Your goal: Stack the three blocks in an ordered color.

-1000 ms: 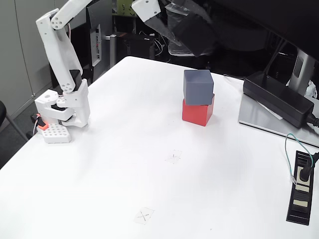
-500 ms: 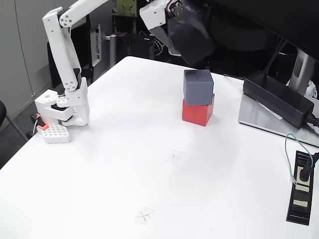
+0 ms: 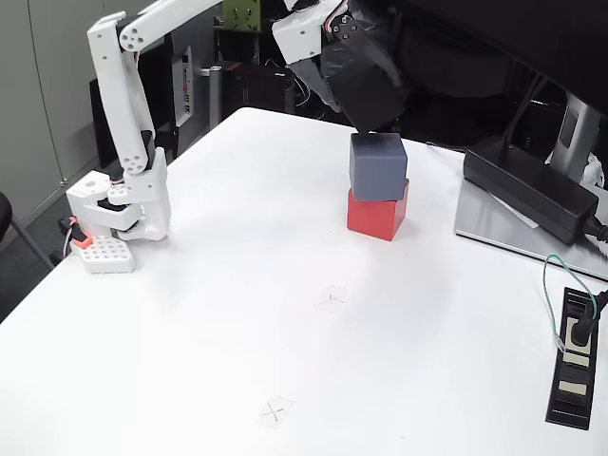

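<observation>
In the fixed view the white arm [image 3: 128, 104] rises from its base at the left edge of the white table [image 3: 237, 313] and reaches across the top of the picture, ending in the gripper [image 3: 366, 90], which is clenched around the black block [image 3: 366, 87]; the block hangs tilted, one corner pointing down, and its dark faces blend with the dim background, so exactly where the fingers press on it cannot be made out. Directly beneath the gripper, just under that lowest corner, sits the grey block [image 3: 378, 165]; whether the black block touches its top face or hangs a hair above it cannot be told. The grey block rests on the red block [image 3: 376, 213], turned slightly so its edges do not line up with those of the red one, and the red block stands flat on the table. Below the gripper and toward the near edge of the table, well apart from the stack, two faint crosses [image 3: 331, 300] are marked on the white surface. To the right of the gripper and lower, a long black power adapter [image 3: 528, 188] lies on a grey plate, and farther down the right edge a black power strip [image 3: 574, 372] with a black cable plugged in lies on the table
</observation>
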### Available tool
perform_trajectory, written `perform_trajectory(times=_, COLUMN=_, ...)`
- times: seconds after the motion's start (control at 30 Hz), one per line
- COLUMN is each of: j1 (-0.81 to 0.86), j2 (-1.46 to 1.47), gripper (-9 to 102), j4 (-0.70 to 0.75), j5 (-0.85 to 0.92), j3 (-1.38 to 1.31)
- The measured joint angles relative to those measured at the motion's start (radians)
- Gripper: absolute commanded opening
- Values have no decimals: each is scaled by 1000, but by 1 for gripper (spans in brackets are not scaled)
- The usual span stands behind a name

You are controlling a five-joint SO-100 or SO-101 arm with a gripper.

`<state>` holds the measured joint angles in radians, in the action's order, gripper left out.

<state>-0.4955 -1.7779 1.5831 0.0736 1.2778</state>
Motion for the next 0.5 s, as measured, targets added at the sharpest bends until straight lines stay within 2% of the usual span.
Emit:
perform_trajectory(times=0.2, j1=66, j2=63, gripper=-1, j4=0, j5=-17, j3=0)
perform_trajectory(times=0.5, j1=69, j2=87, gripper=-1, j4=0, j5=-20, j3=0)
